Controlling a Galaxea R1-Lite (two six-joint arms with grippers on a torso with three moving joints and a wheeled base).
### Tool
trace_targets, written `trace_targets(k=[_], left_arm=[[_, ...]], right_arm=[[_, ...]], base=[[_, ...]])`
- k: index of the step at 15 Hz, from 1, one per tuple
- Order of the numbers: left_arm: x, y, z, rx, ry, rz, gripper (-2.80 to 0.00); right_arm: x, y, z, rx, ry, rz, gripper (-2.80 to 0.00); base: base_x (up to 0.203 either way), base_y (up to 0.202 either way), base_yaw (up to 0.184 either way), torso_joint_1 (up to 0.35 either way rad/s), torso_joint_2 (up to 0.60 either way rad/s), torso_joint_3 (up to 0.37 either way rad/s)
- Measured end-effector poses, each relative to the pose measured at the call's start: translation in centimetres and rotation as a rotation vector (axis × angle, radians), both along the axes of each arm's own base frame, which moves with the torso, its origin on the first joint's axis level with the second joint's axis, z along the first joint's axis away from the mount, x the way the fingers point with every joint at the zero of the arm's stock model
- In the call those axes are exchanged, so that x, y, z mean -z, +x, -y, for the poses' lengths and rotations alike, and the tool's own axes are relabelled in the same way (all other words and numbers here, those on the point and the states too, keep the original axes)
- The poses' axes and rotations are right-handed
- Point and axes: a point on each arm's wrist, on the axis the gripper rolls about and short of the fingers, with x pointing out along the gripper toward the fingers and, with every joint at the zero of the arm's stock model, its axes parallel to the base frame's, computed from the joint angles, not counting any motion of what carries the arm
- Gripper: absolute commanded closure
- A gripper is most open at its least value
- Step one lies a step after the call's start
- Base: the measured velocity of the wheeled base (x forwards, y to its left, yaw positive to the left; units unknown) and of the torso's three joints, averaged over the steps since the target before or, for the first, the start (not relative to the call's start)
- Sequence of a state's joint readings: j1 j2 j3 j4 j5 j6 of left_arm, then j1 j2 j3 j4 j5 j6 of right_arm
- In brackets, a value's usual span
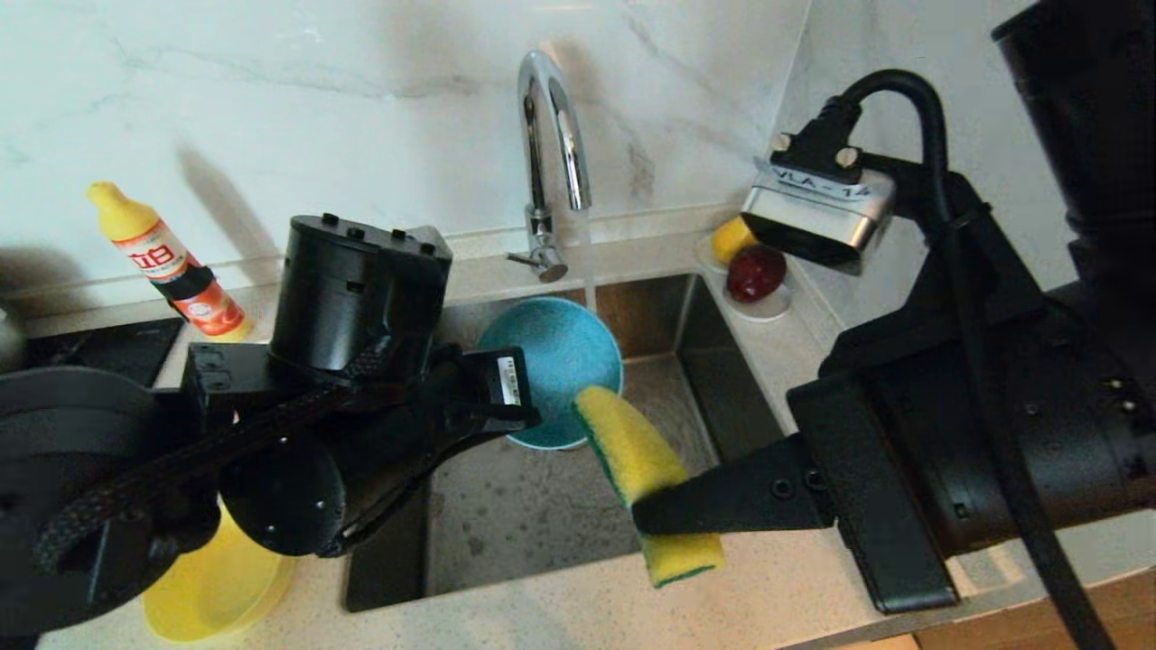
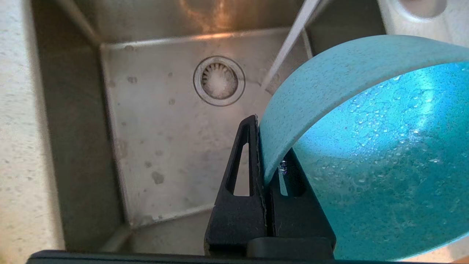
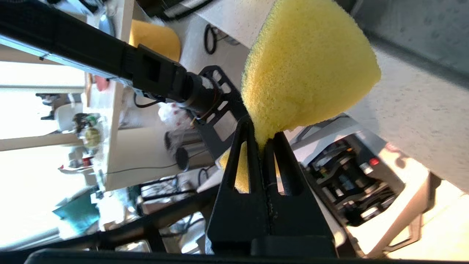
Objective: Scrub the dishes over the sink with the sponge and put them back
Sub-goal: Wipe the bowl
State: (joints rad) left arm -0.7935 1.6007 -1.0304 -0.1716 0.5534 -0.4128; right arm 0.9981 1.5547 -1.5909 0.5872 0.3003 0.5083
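Over the sink (image 1: 515, 519) my left gripper (image 1: 519, 411) is shut on the rim of the light blue bowl (image 1: 555, 361), which is tilted with its wet hollow facing up toward the head camera. In the left wrist view the fingers (image 2: 253, 146) pinch the bowl's wall (image 2: 366, 157) above the drain (image 2: 219, 80). My right gripper (image 1: 646, 519) is shut on the yellow sponge (image 1: 632, 447), whose upper end overlaps the bowl's lower right rim in the head view without touching it. The sponge (image 3: 307, 73) bulges beyond the right gripper (image 3: 262, 137). A yellow bowl (image 1: 217, 587) sits on the counter at the front left.
Water runs from the chrome tap (image 1: 553, 135) just past the bowl's far edge. A detergent bottle (image 1: 167, 262) stands at the back left. A white saucer (image 1: 768, 309) with fruit sits at the sink's far right corner. A dark hob (image 1: 99, 348) lies to the left.
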Motion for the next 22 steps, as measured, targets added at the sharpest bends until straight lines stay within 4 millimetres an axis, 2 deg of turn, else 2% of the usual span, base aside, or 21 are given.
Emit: trace_targets(k=[3,8,13,17,22], left_arm=[[0.4,0.0,0.4,-0.002,0.016,-0.004,0.0],[0.3,-0.1,0.5,0.002,0.008,0.004,0.0],[0.3,-0.2,0.6,0.007,0.002,0.011,0.0],[0.4,-0.5,0.8,0.02,0.002,0.011,0.0],[0.5,-0.7,0.8,0.025,-0.002,0.016,0.0]], right_arm=[[0.7,1.0,-1.2,0.005,-0.013,-0.041,0.0],[2.0,3.5,-2.0,0.044,-0.025,-0.11,0.0],[2.6,4.7,-2.7,0.067,-0.036,-0.13,0.0],[2.1,6.1,-3.0,0.108,-0.007,-0.142,0.0],[2.4,7.9,-2.4,0.142,0.003,-0.163,0.0]], base=[[0.0,0.0,0.0,0.0,0.0,0.0],[0.0,0.0,0.0,0.0,0.0,0.0],[0.0,0.0,0.0,0.0,0.0,0.0],[0.0,0.0,0.0,0.0,0.0,0.0],[0.0,0.0,0.0,0.0,0.0,0.0]])
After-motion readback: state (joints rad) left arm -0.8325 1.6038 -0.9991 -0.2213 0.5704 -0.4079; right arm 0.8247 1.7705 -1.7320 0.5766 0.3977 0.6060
